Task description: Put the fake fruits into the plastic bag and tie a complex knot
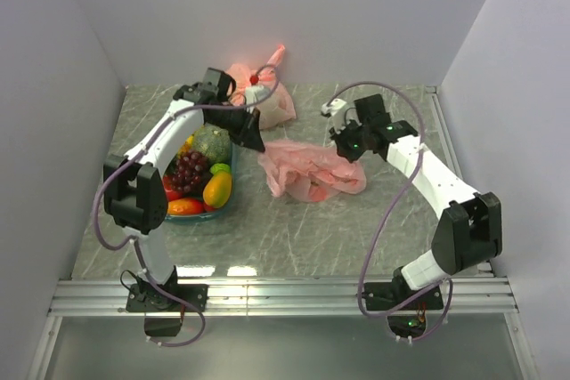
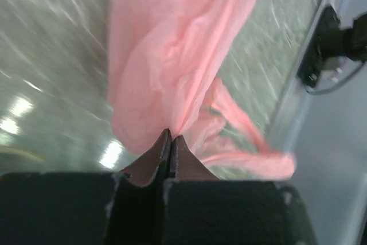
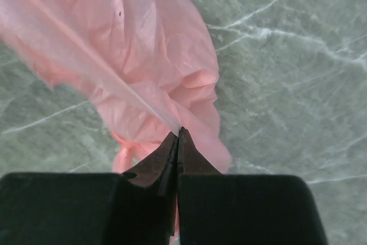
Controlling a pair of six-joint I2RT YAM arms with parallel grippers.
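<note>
My left pincer (image 2: 171,140) and right pincer (image 3: 177,139) are each clamped on a fold of the pink bag (image 1: 312,173), mid-table. The fruit (image 1: 203,180) sits to its left. I should lift gently and pull apart evenly, opening the mouth without tearing.

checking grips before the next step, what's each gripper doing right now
left gripper: closed, pinching a fold of the plastic bag
right gripper: closed, pinching the same bag
</note>
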